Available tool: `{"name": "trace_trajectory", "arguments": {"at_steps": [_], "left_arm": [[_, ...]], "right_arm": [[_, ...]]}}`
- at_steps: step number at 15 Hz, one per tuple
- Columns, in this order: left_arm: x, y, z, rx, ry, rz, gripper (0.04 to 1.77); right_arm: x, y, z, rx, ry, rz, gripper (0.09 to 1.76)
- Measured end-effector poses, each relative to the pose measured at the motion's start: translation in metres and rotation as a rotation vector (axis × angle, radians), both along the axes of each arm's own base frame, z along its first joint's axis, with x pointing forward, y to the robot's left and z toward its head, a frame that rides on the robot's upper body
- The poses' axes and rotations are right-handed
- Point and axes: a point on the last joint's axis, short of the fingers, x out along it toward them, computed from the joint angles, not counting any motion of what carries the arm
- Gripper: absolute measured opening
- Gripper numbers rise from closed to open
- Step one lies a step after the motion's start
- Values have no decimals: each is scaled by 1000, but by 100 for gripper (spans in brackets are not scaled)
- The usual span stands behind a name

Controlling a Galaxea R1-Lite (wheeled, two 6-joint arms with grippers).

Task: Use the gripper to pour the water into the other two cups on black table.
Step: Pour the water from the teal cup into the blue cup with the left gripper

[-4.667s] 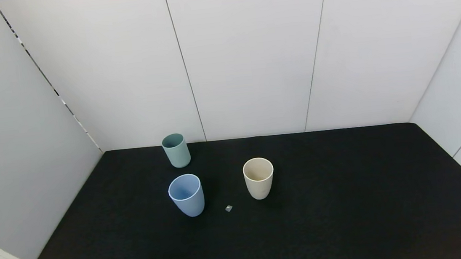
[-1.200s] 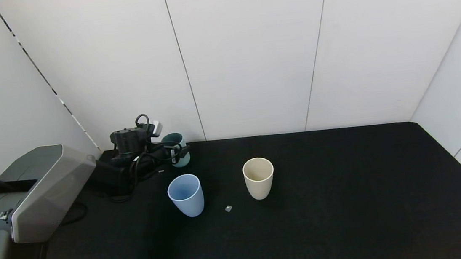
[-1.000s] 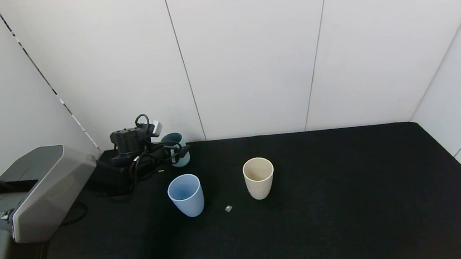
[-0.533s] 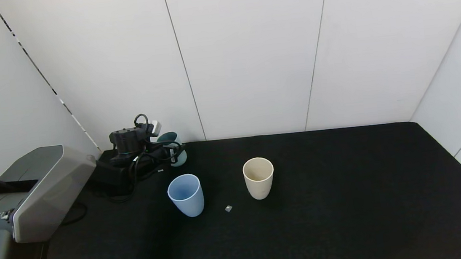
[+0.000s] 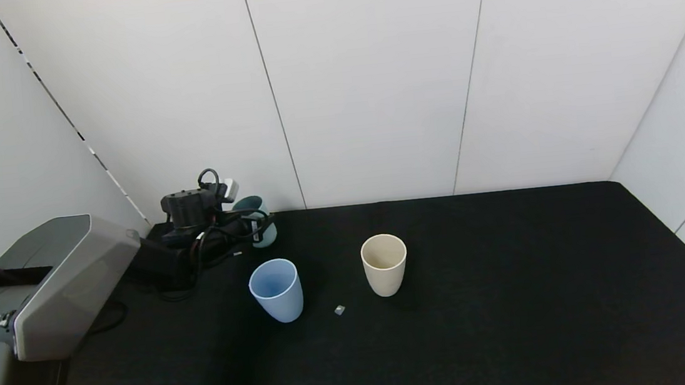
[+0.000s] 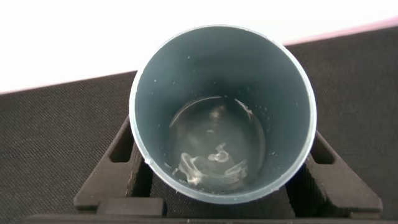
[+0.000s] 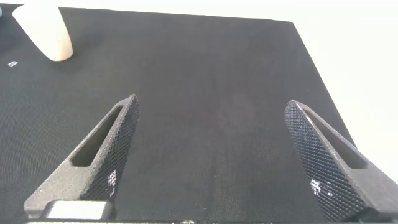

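Observation:
My left gripper [image 5: 253, 226] is at the back left of the black table [image 5: 516, 301], shut on the teal-green cup [image 5: 255, 221]. In the left wrist view the cup [image 6: 222, 74] sits upright between my black fingers [image 6: 118, 169] with a little clear water [image 6: 214, 155] in its bottom. The light blue cup [image 5: 276, 290] stands just in front of it. The cream-beige cup [image 5: 384, 264] stands to the right of the blue one and also shows in the right wrist view [image 7: 43, 31]. My right gripper [image 7: 212, 102] is open and empty over bare table, out of the head view.
A small clear bit [image 5: 339, 310] lies on the table between the blue and cream cups. White walls close the table at the back and both sides. My left arm's grey housing [image 5: 56, 289] fills the near left.
My left arm has come in and closed round the teal-green cup. Over the last second the cup has shifted slightly left and up with the gripper. The other two cups have not moved.

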Motion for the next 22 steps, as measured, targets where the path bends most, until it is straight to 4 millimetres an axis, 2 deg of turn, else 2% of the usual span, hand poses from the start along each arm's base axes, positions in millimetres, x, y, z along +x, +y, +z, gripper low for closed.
{"name": "trace_trajectory", "arguments": {"at_steps": [5,10,15,22], "left_arm": [[-7,1,4,5,9,0,118],[-27,2,13,8,30,1,117],[-61,12,38,15,23,17,117],[-118,21,71,126,8,7,117]], "right_arm": [[0,0,0,0,0,0,171],[0,0,0,0,0,0,171],[0,0,0,0,0,0,171],[0,0,0,0,0,0,171]]}}
